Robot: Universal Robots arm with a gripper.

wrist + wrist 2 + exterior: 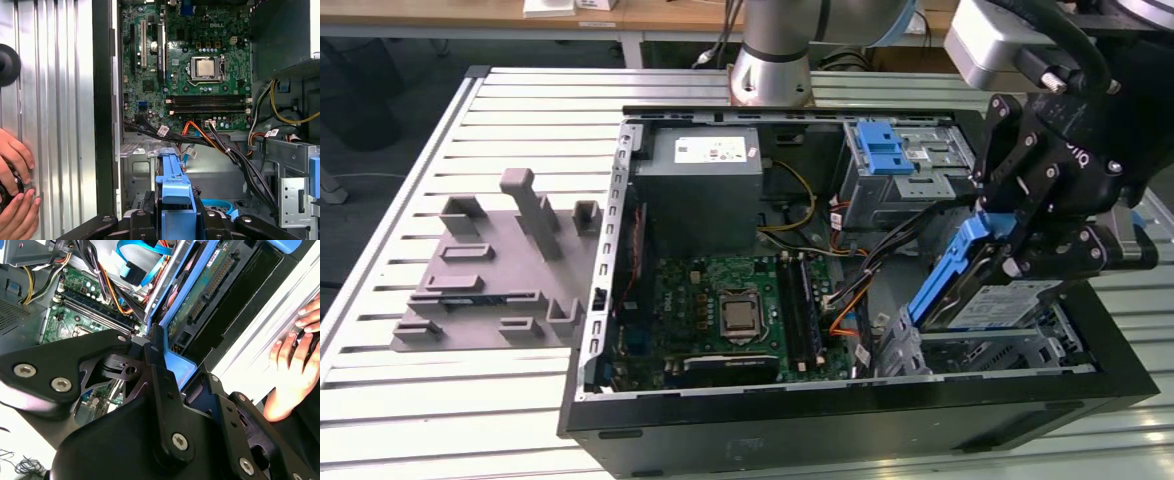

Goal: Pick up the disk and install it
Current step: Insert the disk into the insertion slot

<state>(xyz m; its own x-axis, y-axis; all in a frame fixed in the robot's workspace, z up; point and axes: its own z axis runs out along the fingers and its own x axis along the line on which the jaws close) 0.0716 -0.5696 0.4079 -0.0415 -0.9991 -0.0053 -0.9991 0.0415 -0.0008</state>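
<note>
Counts first: one end effector (pixel 1021 262), one disk (pixel 994 305), one open computer case (pixel 854 425) lying flat on the slatted worktop (pixel 480 400). Inside the case we count one motherboard (pixel 727 310) with one processor socket (pixel 206 67), one grey power supply box (pixel 707 170) and one metal cage topped by a blue latch (pixel 894 150). One grey moulded fixture plate (pixel 494 270) sits on the worktop, right beside the case toward the exterior view's left. A person's hand (pixel 290 365) rests on the worktop just outside the case wall.

The end effector is clenched on the disk, gripping it by its blue bracket (pixel 941 280). In both wrist views the black fingers (pixel 155 345) press either side of the bracket's blue end. The disk (pixel 197 300) hangs directly below the end effector, tilted steeply on edge, its connector edge bare. It is at the corner bay (pixel 987 350) of the case, at the exterior view's lower right. Whether it touches the bay we cannot tell.
</note>
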